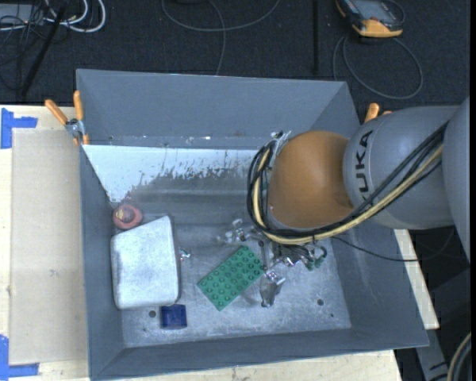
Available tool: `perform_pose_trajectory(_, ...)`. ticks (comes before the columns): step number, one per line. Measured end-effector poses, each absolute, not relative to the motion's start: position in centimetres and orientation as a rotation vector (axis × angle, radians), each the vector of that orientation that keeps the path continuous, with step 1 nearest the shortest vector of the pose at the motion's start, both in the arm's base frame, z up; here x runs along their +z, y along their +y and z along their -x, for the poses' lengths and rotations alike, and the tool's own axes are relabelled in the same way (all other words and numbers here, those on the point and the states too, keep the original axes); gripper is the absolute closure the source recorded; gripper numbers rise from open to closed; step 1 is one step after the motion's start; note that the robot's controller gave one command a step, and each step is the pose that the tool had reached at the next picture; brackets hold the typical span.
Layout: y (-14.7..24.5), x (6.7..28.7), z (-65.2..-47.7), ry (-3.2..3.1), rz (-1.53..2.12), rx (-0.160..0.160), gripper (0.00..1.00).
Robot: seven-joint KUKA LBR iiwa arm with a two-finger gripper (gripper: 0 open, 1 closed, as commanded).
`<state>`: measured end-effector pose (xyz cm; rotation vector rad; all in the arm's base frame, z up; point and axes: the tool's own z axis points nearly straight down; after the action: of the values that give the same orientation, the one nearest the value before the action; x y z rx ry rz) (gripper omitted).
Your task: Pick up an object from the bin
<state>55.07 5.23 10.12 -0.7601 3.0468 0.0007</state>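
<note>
My gripper (268, 288) hangs low over the bin floor right of centre, below the orange wrist cover. A green studded building plate (232, 276) lies tilted on the floor just left of the fingertips, its right edge touching or nearly touching them. Nothing shows between the fingers. A small green piece (315, 262) peeks out to the right of the gripper body, partly hidden by it.
A white rectangular block (145, 262) lies at the bin's left side, with a small pink round thing (128, 216) behind it and a small blue square piece (173, 317) in front of it. The arm and cables cover the bin's right middle.
</note>
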Motion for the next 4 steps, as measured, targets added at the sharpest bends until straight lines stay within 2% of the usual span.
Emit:
perform_pose_trajectory(1,5.0,11.0,-56.4,3.052,0.74,0.001,0.0)
perform_pose_trajectory(2,5.7,7.1,-56.5,2.968,1.015,0.0,0.0)
perform_pose_trajectory(3,5.7,7.2,-56.5,2.972,1.011,0.001,0.0)
perform_pose_trajectory(4,5.7,7.6,-56.8,2.97,1.007,-0.001,1.0)
